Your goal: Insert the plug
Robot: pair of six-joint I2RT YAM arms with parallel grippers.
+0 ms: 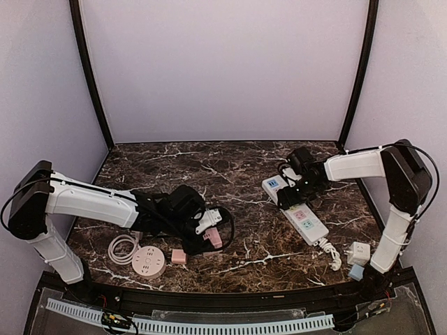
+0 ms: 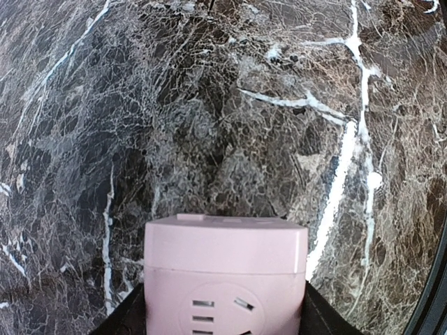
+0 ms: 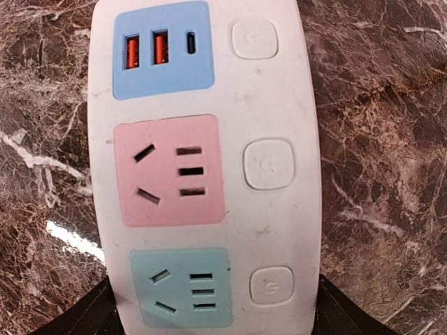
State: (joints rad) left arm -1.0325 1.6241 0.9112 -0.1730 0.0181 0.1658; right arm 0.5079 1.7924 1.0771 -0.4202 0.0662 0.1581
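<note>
round socket: pink, white cord coiled beside it, near left on the marble table.
small pink cube: just right of that socket, lying loose.
left gripper: I read it clenched on the pink plug block, dark fingers against both sides.
pink plug block: left of centre, socket face toward the wrist camera.
power strip: flat, right of centre, with blue, pink and teal panels.
right gripper: over the strip, straddling it; gripping or free, I cannot tell.
white cube, blue cube: near right, touching.
</note>
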